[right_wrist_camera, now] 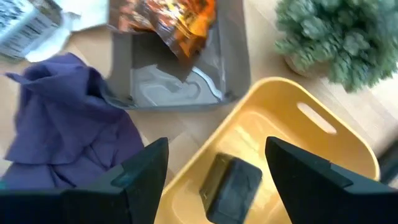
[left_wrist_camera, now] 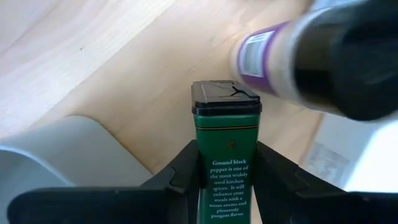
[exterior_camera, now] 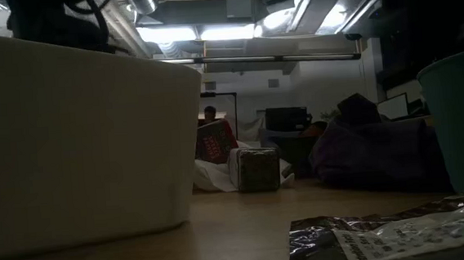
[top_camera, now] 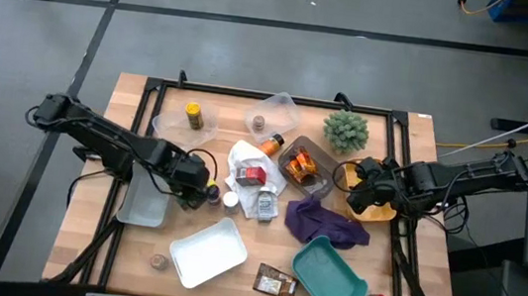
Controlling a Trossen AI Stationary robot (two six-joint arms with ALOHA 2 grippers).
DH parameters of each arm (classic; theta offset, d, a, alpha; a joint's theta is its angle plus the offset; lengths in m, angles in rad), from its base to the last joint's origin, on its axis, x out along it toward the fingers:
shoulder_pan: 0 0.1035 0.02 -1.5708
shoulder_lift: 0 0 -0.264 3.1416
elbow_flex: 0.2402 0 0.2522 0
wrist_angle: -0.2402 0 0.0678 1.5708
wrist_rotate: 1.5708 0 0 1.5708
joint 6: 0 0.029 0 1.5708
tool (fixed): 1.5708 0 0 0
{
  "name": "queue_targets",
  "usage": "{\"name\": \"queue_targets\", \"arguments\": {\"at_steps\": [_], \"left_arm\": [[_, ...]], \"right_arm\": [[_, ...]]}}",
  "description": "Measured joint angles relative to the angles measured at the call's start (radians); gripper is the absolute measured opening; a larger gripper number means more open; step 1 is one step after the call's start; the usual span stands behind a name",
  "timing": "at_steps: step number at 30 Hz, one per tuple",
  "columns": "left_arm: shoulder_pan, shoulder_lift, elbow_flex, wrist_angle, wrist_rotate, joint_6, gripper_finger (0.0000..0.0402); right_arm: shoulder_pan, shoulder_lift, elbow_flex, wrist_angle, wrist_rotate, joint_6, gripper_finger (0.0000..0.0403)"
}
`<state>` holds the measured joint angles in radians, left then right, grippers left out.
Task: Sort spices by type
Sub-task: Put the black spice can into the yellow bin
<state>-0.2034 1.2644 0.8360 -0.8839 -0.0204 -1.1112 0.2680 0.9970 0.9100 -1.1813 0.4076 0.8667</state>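
The green rectangular ground-pepper tin is clenched lengthwise between the left gripper jaws; the right gripper jaws are spread above the yellow plastic tray.

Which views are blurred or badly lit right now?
Low view: dim and backlit by ceiling lights, white tray looming dark. Left wrist view: green pepper tin sharp in the left gripper, purple-labelled jar smeared. Right wrist view: soft blur over the yellow tray below the right gripper. High view: evenly lit.

Two dark, jointed arms trailing black cables; left gripper and right gripper show chunky matte-black fingers.
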Motion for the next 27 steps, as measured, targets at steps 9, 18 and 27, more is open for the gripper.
{"name": "queue_targets", "arguments": {"at_steps": [9, 18, 27], "left_arm": [[0.0, -0.166, 0.002, -0.047, 0.001, 0.049, 0.0097], [0.0, -0.34, 0.002, -0.046, 0.013, 0.162, 0.0099], [0.008, -0.357, 0.003, 0.319, -0.116, 0.446, 0.01]], "right_arm": [[0.0, 0.0, 0.0, 0.208, 0.0, -0.2, 0.0269], [0.0, 0.001, 0.0, 0.455, 0.0, -0.36, 0.0269], [0.0, 0.002, 0.0, 0.7, -0.017, -0.472, 0.0269]]}}
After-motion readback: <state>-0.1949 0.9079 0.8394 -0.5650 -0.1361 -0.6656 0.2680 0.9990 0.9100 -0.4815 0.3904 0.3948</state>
